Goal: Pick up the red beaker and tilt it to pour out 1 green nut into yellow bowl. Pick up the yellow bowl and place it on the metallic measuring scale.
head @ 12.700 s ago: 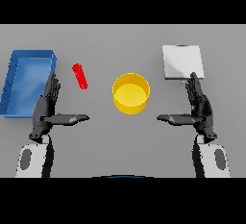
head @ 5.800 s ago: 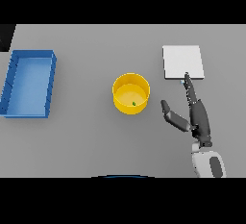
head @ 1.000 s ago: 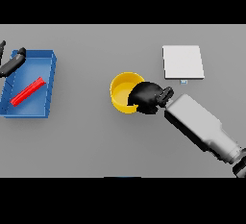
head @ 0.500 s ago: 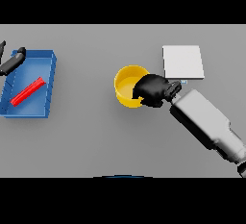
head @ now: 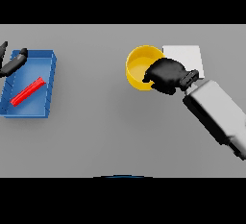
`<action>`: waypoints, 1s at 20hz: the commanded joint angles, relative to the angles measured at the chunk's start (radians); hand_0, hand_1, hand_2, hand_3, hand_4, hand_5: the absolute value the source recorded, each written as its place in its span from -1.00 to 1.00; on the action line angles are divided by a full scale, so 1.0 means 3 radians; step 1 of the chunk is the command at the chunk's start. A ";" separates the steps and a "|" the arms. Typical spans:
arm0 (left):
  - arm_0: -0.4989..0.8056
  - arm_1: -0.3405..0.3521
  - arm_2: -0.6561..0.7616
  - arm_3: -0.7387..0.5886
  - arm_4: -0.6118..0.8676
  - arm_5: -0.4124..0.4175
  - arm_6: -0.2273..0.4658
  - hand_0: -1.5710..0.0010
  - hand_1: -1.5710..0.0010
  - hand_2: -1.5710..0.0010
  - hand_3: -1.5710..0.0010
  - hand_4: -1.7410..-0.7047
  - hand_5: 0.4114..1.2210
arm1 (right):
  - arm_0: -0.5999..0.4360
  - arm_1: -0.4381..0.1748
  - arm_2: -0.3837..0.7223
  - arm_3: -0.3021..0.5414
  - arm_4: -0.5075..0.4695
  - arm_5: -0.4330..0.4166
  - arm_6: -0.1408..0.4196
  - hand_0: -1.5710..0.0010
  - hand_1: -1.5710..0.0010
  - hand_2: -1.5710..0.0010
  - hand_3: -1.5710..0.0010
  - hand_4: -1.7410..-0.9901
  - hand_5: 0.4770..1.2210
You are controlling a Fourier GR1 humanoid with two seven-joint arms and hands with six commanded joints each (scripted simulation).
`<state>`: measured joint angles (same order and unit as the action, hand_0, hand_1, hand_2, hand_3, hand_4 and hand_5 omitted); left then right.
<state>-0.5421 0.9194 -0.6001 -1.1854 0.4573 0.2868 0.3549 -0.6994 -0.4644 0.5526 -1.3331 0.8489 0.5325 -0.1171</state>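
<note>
While the grey table [head: 96, 136] fills most of the frame, the yellow bowl [head: 139, 64] is seen in the upper middle, slightly right of centre, with its right rim gripped by the right hand [head: 167, 75], whose dark fingers are curled over the bowl's edge. The bowl is placed just beside the left edge of the metallic measuring scale [head: 190, 57], a pale square plate at the upper right, partly covered by the hand and wrist; whether bowl and scale touch cannot be told. The right arm [head: 218, 115] is stretched in from the lower right. At the far left, the red beaker [head: 28, 92] is laid on its side, slanted, inside the blue tray [head: 48, 88]. The left hand [head: 10, 63] is shown at the upper left edge, over the tray's far corner, with its fingers straight and spread apart.
</note>
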 commanded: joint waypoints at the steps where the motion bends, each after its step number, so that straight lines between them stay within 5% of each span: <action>1: 0.0010 0.0008 0.0007 0.0010 -0.0008 0.0020 -0.0007 1.00 1.00 1.00 1.00 0.97 -0.30 | -0.0020 -0.0048 -0.0050 0.0005 -0.0019 0.0013 -0.0001 -0.99 -1.00 -0.94 -0.47 -1.00 1.00; 7: 0.0002 0.0026 -0.0004 -0.0038 -0.0003 0.0019 0.0071 1.00 1.00 1.00 1.00 0.95 -0.24 | -0.0077 -0.0186 -0.0214 0.0327 -0.0012 -0.0267 -0.0091 -1.00 -1.00 -0.95 -0.47 -1.00 1.00; 20: 0.0082 0.0104 0.0019 -0.0107 0.0028 0.0040 0.0125 1.00 1.00 1.00 1.00 0.96 -0.25 | -0.0397 -0.0108 -0.0497 0.1783 0.0178 -0.0897 -0.0281 -1.00 -1.00 -0.86 -0.61 -1.00 1.00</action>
<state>-0.5175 0.9504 -0.5945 -1.2176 0.4657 0.2985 0.3929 -0.8185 -0.4967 0.4035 -0.7978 0.9038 0.2625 -0.1968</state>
